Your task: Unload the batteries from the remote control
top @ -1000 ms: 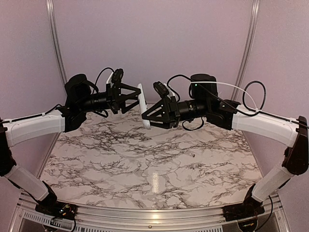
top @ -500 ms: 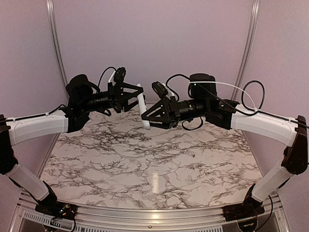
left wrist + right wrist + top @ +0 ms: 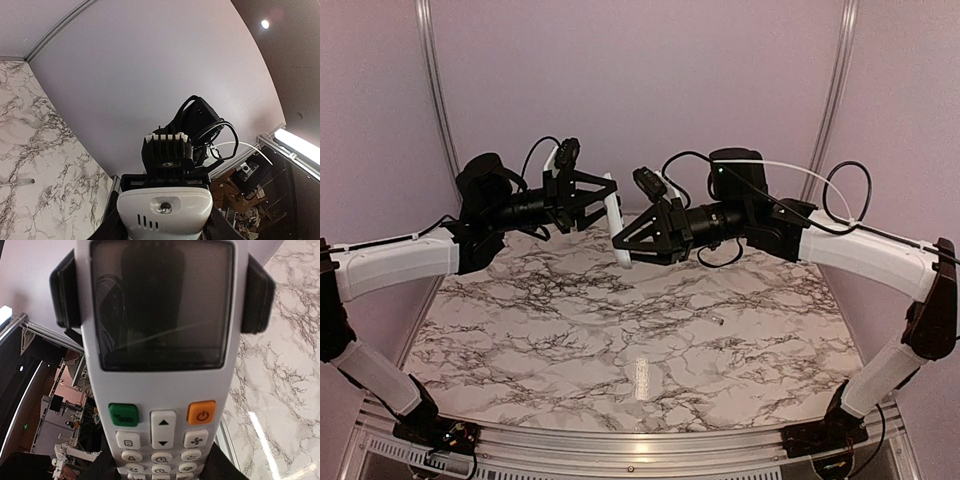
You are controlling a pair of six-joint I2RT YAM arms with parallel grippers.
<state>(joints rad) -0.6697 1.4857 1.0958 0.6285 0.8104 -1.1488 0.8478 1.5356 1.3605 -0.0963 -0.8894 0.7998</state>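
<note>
Above surface (image 3: pixel 520 340): remote control (image 3: pixel 160 305), clamped between left jaws and right jaws; hold steady, expose back compartment.

You have a white, black-veined marble-patterned surface (image 3: pixel 520 350) with a thin pale stick (image 3: pixel 16 182) lying on it.

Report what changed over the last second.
The left gripper narrowed its jaws onto the upper end of the remote control, which it had straddled more widely. The right gripper stayed clamped on the remote's lower part, and both arms kept it raised above the table in nearly the same place.
</note>
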